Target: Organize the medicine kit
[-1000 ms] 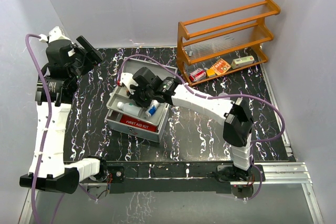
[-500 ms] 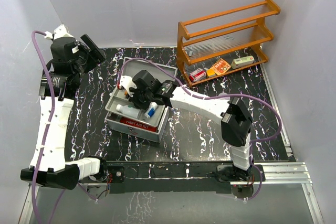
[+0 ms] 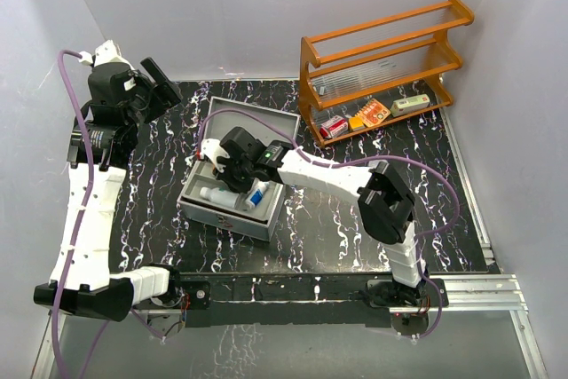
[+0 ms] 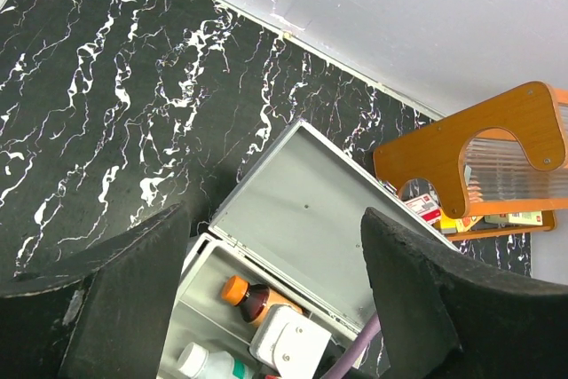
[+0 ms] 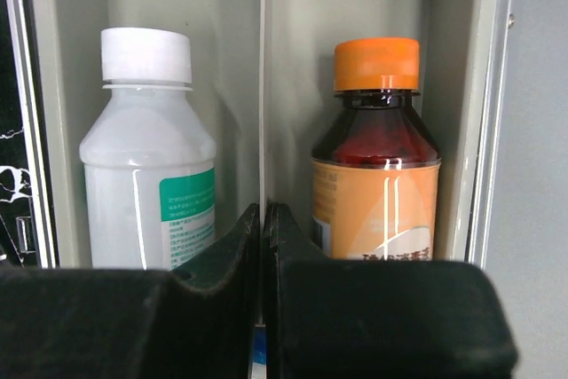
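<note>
Silver-grey metal medicine kit (image 3: 226, 219) resting on the black marbled table (image 3: 355, 219), hinged lid (image 4: 306, 210) folded back and standing open along the kit's far side. Interior split into compartments by an upright divider (image 5: 264, 59). White bottle (image 5: 146, 193) with white cap and green-edged label lying in the left-hand compartment (as seen from the right wrist camera). Brown bottle (image 5: 377, 184) with orange cap and orange label lying in the right-hand compartment. Bottles apart, kept separate by the divider, caps pointing the same way. Small blue-and-white item (image 3: 257, 194) also inside the kit, too small to identify.

Right gripper (image 5: 264, 219) positioned low over the open kit, just above the contents. Fingers nearly together, gripping the divider.

Left gripper (image 4: 275, 215) raised beyond the kit's far-left corner, well apart from it. Fingers spread wide, nothing between them, wrist camera looking down on the open lid.

Orange-brown wooden rack (image 3: 382, 51) standing to the far right of the kit, well apart from it. Four small packs on the rack's lowest shelf: red-and-white pack (image 3: 334, 125), yellow-orange box, orange-red packet, pale green pack (image 3: 410, 105).
</note>
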Action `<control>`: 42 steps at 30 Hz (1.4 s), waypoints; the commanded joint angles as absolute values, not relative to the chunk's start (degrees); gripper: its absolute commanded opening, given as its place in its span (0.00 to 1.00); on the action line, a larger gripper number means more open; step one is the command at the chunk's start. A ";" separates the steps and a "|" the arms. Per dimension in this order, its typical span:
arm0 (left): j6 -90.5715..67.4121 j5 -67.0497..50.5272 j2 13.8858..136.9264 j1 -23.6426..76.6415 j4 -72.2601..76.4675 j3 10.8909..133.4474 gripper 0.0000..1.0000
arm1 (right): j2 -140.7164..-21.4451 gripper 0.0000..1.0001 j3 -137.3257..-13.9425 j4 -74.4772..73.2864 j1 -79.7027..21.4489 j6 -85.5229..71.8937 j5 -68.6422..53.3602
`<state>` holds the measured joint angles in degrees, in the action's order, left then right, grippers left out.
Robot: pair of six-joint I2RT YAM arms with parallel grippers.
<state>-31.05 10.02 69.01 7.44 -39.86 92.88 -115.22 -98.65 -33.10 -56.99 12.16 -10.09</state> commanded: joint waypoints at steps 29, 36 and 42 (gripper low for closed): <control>-30.32 9.36 69.83 8.44 -38.66 93.25 0.77 | -117.20 0.03 -104.77 -34.06 -56.87 15.99 -13.01; -30.61 8.93 69.74 8.53 -38.40 92.81 0.77 | -115.40 0.00 -103.27 -35.08 -56.86 13.95 -17.31; -30.76 8.74 69.46 8.53 -38.45 92.57 0.77 | -116.21 0.00 -104.73 -36.93 -56.87 11.98 -16.64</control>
